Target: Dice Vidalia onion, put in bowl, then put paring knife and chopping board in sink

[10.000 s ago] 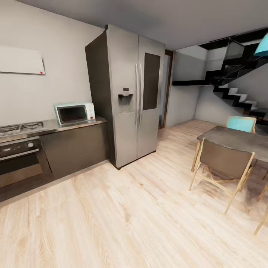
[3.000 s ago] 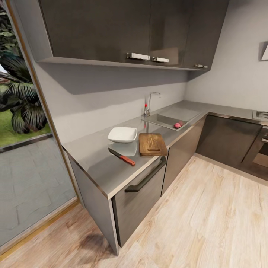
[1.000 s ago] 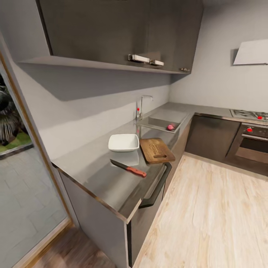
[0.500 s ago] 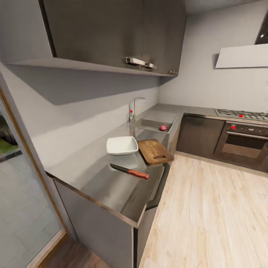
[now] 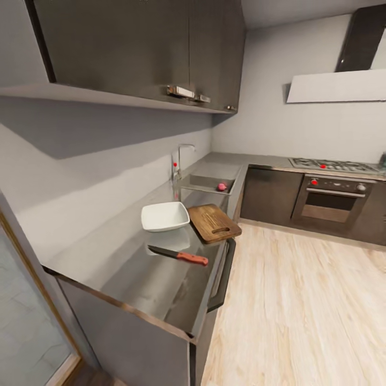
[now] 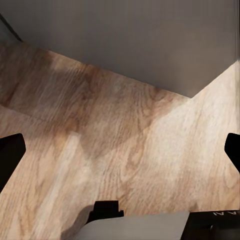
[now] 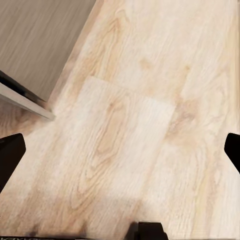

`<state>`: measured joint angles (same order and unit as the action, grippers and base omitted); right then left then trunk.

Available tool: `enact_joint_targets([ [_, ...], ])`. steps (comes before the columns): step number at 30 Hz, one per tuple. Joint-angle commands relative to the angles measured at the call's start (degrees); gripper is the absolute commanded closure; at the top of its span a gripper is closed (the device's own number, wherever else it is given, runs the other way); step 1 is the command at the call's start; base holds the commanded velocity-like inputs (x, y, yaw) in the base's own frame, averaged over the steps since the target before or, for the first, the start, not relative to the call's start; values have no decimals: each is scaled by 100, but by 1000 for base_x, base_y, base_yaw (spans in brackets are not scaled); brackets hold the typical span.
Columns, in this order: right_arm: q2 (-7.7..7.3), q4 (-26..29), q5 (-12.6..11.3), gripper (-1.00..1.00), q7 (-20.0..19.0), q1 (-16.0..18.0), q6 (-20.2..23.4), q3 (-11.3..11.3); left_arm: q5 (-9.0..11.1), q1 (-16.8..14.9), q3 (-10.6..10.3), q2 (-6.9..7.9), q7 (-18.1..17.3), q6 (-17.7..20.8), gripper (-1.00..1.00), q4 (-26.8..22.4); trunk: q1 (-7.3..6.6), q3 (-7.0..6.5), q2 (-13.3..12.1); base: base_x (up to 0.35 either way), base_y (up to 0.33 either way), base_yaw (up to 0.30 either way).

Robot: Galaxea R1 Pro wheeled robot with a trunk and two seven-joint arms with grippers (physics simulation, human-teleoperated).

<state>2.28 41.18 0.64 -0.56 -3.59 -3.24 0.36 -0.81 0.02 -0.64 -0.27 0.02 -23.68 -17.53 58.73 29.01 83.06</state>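
Worktop of glossy grey steel runs along the wall toward the corner, with dark cabinet fronts below it and dark wall cabinets above. On it sits the white square bowl, and just beside that, nearer the worktop's front edge, lies the dark-brown chopping board, its slot hole at the end facing the camera. The paring knife lies flat, closer to the camera than both, apart from them, its orange-red handle pointing toward the front edge and its dark blade toward the wall. Farther along, the sink is set into the worktop, with the curved chrome tap at its wall side. The Vidalia onion, small and pinkish-red, rests inside the basin near its front edge, well apart from the board. Past the corner stand a built-in oven with a gas hob above it and a pale extractor hood on the wall. Light wooden floor fills the right of the head view.

The left pincer is spread wide, its dark fingertips at the picture's edges, holding nothing, over wood floor beside a grey panel. The right pincer is likewise wide and unladen above pale floorboards.
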Motion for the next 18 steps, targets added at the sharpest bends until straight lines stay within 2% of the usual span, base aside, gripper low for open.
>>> enact_joint_targets([
  [1,1,4,6,-100,-6,-1,-10,-1,-7,1,-6,1,-1,-13,-100,-2,0,-3,2,-45,65,-213],
  [11,1,4,6,-100,-6,-1,-10,-1,-7,1,2,0,-2,-13,-100,2,0,-67,2,-39,234,-213],
  [18,1,4,6,-100,-6,-1,-10,-1,-7,2,-3,0,-2,-13,-100,4,0,-112,2,69,288,-213],
])
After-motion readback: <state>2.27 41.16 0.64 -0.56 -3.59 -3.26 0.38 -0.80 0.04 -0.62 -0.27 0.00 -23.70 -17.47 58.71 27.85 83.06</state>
